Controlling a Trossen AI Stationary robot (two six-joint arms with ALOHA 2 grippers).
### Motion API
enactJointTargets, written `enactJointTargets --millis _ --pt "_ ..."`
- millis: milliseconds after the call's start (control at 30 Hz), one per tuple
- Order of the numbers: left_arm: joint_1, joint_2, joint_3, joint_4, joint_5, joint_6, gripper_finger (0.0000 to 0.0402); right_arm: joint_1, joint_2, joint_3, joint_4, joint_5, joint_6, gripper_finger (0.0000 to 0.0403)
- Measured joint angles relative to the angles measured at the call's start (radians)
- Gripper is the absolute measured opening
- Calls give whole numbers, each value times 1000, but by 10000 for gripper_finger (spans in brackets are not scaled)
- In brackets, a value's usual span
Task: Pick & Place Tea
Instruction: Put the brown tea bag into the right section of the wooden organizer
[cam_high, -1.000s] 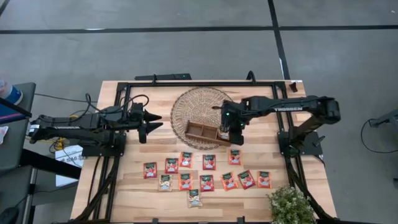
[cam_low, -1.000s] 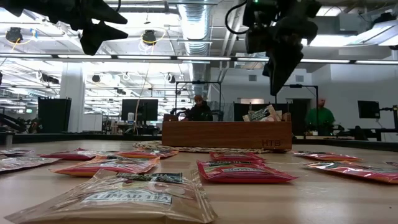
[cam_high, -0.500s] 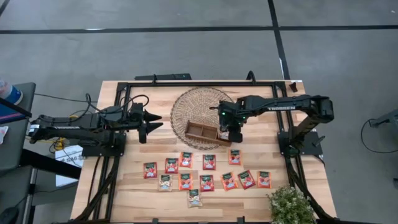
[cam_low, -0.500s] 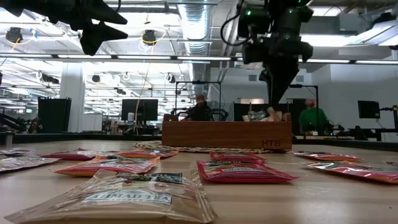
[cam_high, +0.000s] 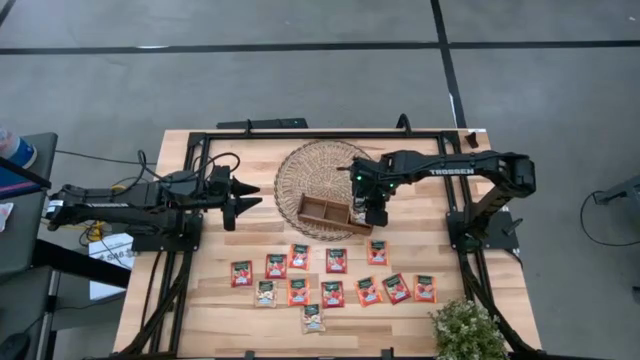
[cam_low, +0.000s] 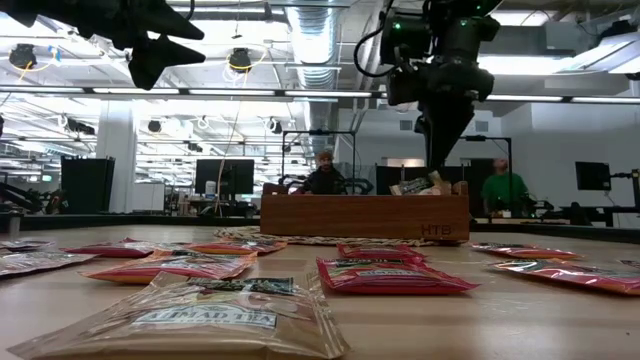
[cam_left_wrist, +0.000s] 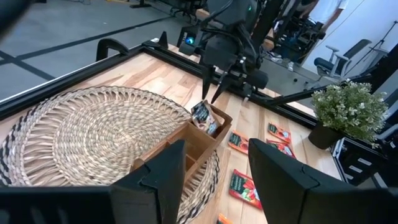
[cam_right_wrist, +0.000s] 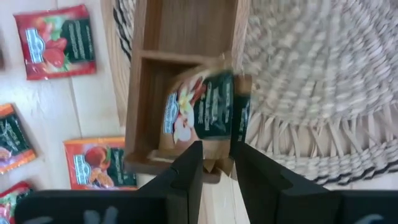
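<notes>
From above, the right tool (cam_high: 376, 213) hangs over the tray's (cam_high: 318, 212) end compartment; the left tool (cam_high: 243, 198) waits open, apart. Right wrist: a sachet (cam_right_wrist: 202, 107) lies in that compartment, fingers (cam_right_wrist: 188, 169) parted just above, gripping nothing. Best lift straight up, clear of the tray wall.

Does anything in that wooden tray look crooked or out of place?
Yes. One sachet sits tilted in the end compartment of the tray, a corner poking above the rim rather than lying flat. The right gripper hovers just above it, fingers slightly apart. Another sachet stands behind the tilted one in the same compartment; the rest lie flat on the table.
</notes>
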Motion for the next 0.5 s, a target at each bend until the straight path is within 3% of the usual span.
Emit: enactJointTargets --millis 500 --pt "0 0 0 -3 10 -4 167 0 2 0 -11 -17 -8 73"
